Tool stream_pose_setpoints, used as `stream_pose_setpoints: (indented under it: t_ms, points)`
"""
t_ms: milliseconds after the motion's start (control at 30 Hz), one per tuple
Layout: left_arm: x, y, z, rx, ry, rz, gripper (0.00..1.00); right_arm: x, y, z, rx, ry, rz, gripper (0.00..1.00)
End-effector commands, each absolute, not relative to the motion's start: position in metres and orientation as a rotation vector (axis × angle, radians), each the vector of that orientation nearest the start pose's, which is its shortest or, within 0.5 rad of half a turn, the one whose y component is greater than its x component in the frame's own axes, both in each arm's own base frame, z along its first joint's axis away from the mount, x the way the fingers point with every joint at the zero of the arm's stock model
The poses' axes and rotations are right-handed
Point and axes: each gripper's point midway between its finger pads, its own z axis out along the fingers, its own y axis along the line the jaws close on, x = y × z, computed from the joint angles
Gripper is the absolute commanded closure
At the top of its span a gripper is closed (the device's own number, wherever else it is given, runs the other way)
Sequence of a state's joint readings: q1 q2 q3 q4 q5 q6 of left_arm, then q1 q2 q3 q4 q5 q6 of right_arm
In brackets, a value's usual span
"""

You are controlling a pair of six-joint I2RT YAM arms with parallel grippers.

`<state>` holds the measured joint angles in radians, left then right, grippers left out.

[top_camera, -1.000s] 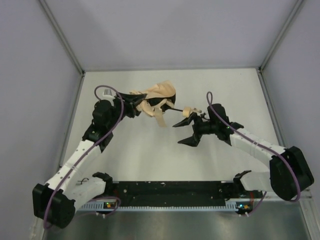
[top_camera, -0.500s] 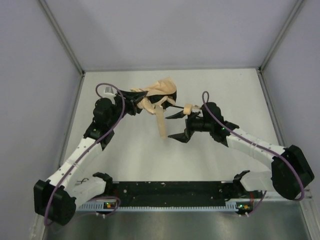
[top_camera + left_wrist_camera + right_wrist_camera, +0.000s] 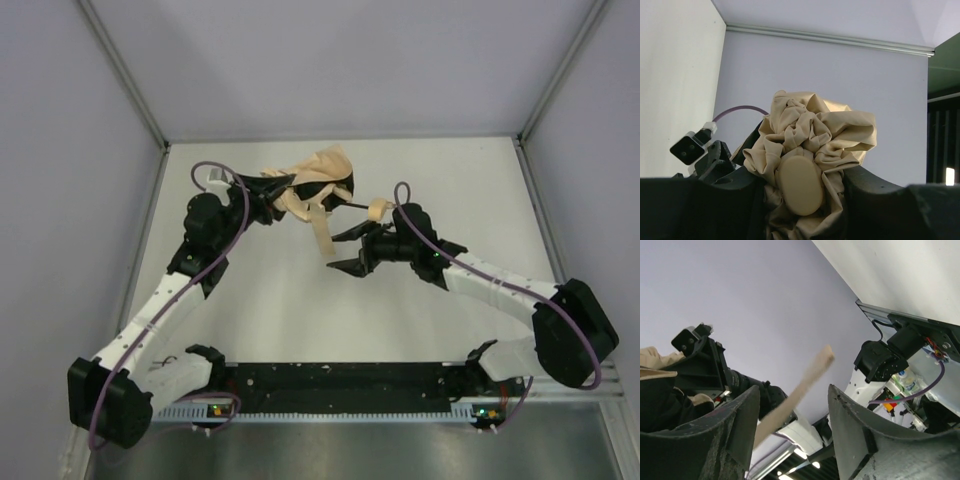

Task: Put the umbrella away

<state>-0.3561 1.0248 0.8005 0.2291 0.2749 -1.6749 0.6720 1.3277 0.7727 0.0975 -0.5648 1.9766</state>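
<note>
The umbrella [image 3: 322, 178] is a bunched beige canopy with a black band, held above the table at the back centre. Its thin black shaft runs right to a small tan handle [image 3: 377, 210]. A tan strap [image 3: 322, 236] hangs down from the canopy. My left gripper [image 3: 283, 193] is shut on the canopy's left end; in the left wrist view the crumpled fabric [image 3: 820, 130] and an oval tan cap [image 3: 800, 186] fill the space between its jaws [image 3: 800, 197]. My right gripper [image 3: 348, 250] is open just right of the strap, below the handle. In the right wrist view the strap [image 3: 810, 372] crosses between its jaws [image 3: 792, 395] without touching.
The white table [image 3: 300, 310] is walled in by pale panels with metal frame posts [image 3: 125, 75]. A black rail [image 3: 340, 385] runs along the near edge between the arm bases. The left arm [image 3: 705, 365] shows in the right wrist view.
My right gripper has moved left and slightly back, closing on the hanging strap. The strap has swung, and the umbrella has shifted a little toward the back.
</note>
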Motion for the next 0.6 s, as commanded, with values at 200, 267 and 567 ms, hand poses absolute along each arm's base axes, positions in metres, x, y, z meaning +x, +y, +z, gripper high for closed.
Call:
stream_pose_setpoints:
  t_ms: [200, 267, 567]
  points:
    - [0.291, -0.217, 0.411, -0.843, 1.517, -1.97, 1.0, 0.256, 0.362, 0.283, 0.997, 2.201, 2.094, 1.0]
    - [0.287, -0.225, 0.412, -0.839, 1.549, -2.011, 1.0, 0.261, 0.368, 0.288, 0.879, 2.178, 2.1, 1.0]
    - [0.238, -0.249, 0.367, -0.868, 1.984, -1.96, 1.0, 0.312, 0.359, 0.335, 0.472, 1.879, 2.111, 1.0]
